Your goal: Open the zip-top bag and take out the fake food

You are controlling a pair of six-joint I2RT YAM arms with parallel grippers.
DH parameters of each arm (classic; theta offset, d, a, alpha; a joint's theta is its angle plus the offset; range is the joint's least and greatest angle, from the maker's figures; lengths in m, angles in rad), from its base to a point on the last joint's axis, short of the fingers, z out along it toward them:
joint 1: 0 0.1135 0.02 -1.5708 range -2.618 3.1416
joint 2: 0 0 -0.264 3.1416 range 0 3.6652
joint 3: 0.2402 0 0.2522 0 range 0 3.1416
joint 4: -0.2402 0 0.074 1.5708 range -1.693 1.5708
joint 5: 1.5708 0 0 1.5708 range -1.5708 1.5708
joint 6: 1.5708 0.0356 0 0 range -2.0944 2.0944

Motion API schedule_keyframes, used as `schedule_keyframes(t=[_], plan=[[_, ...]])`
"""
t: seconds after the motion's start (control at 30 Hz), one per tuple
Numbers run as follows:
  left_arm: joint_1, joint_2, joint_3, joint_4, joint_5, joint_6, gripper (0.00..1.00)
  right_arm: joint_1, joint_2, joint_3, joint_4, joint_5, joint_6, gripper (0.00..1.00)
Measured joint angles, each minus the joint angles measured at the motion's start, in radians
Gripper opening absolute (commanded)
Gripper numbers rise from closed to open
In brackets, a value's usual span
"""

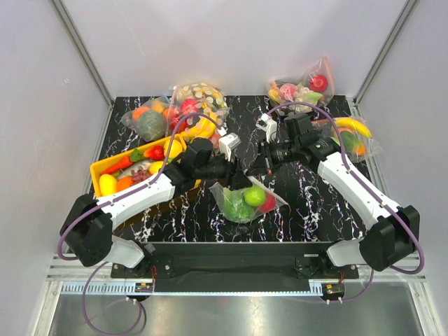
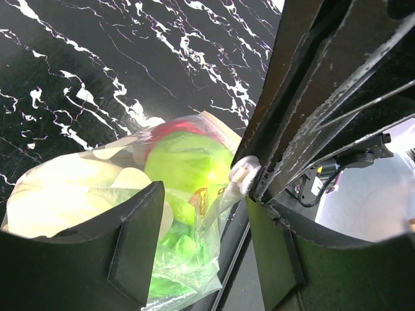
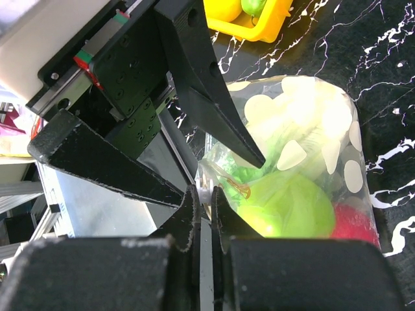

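The zip-top bag (image 1: pixel 241 212) lies near the front middle of the black, white-veined table (image 1: pixel 315 210). It sags wider than deep, zip edge lifted toward the back and rounded bottom toward the arms' bases. Its thin, crinkled clear film with white dots shows the fake food: a glossy round green apple (image 1: pixel 255 196), ruffled lettuce (image 1: pixel 236 208) and a red fruit (image 1: pixel 269 204). The right gripper (image 3: pixel 205 197) pinches the zip edge; the left gripper (image 2: pixel 202 197) is spread wide, the bag between its fingers
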Motion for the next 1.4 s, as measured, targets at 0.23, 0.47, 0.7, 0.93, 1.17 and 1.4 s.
schedule_keyframes(t=[0.23, 0.47, 0.7, 0.93, 1.17, 1.4], plan=[[-0.009, 0.0, 0.0, 0.023, 0.018, -0.016, 0.11, -0.002, 0.0, 0.0, 0.004, 0.008, 0.001, 0.0], [-0.01, 0.0, 0.0, 0.044, 0.016, -0.027, 0.0, -0.001, -0.01, 0.0, -0.001, 0.009, 0.003, 0.0], [-0.011, 0.0, 0.0, 0.058, 0.01, -0.034, 0.0, -0.001, -0.03, -0.002, -0.004, 0.033, 0.002, 0.0], [-0.017, 0.0, 0.0, 0.065, -0.005, -0.046, 0.0, 0.0, -0.05, -0.01, -0.013, 0.052, -0.014, 0.0], [-0.018, 0.0, 0.0, 0.055, -0.041, -0.052, 0.0, 0.0, -0.058, -0.035, -0.013, 0.061, -0.024, 0.0], [-0.016, 0.001, 0.003, 0.031, -0.089, -0.052, 0.0, 0.0, -0.058, -0.064, -0.006, 0.081, -0.035, 0.0]])
